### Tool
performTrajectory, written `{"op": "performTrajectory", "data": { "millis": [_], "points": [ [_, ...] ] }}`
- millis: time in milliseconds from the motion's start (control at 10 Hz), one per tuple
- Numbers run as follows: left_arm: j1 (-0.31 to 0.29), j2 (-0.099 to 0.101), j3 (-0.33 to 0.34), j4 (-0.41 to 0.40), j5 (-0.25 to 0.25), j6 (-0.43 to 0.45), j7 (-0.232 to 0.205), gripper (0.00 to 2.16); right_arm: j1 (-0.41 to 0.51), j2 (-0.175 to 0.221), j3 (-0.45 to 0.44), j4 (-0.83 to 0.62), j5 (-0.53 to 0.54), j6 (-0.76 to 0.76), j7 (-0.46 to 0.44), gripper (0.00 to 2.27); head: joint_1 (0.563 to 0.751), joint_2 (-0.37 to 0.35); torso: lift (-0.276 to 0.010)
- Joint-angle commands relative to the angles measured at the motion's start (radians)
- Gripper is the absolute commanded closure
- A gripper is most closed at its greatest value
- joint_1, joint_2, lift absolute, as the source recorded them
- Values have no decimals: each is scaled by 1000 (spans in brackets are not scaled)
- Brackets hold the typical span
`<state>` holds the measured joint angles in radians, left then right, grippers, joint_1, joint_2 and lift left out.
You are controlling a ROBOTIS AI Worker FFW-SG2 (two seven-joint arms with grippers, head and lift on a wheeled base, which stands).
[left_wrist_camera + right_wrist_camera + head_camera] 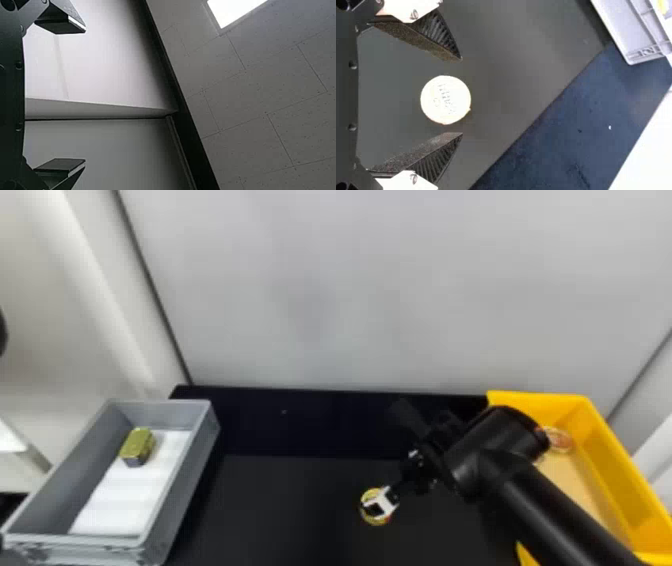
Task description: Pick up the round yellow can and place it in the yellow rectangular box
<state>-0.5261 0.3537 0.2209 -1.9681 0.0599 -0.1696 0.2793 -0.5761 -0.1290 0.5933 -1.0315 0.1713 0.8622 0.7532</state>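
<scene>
I'm losing part of the round yellow can in the head view, right of centre in the lower part of the frame, where a piece of my right gripper is covering it. The can is standing on the black table. In the right wrist view I'm seeing its round top whole, lying between my two spread fingers and touching neither.

My right arm is crossing the lower right of the frame and hiding much of the yellow rectangular box, which the frame's edge is also cutting off. A round, reddish, partly covered item is lying inside, too blurred for me to identify. At lower left, the grey box is running off the bottom edge; it is holding a white sheet and a small gold-green block. A dark shape is poking in at the left edge, too cropped to name. My left gripper is pointing away from the table, fingers wide apart and empty. Faint print is showing on the can's pale top.
</scene>
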Motion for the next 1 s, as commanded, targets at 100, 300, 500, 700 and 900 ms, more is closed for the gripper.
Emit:
{"op": "performTrajectory", "data": {
  "millis": [100,300,500,700,900],
  "points": [
    [-2,-4,2,0,0,-2,0,101,2,-6,25,25,17,-30,17,119,663,54,-10],
    [-6,-5,-1,0,0,-2,0,101,2,-7,30,31,24,-43,22,119,663,54,-10],
    [-6,-8,-1,0,0,-2,0,101,5,-6,28,44,27,-56,23,121,663,54,-10],
    [-8,-13,-3,0,0,-2,0,101,7,3,13,88,30,-99,22,121,663,54,-10],
    [-12,-15,-8,0,-2,-4,0,101,7,11,1,116,30,-130,16,121,663,54,-10]
  ]
}}
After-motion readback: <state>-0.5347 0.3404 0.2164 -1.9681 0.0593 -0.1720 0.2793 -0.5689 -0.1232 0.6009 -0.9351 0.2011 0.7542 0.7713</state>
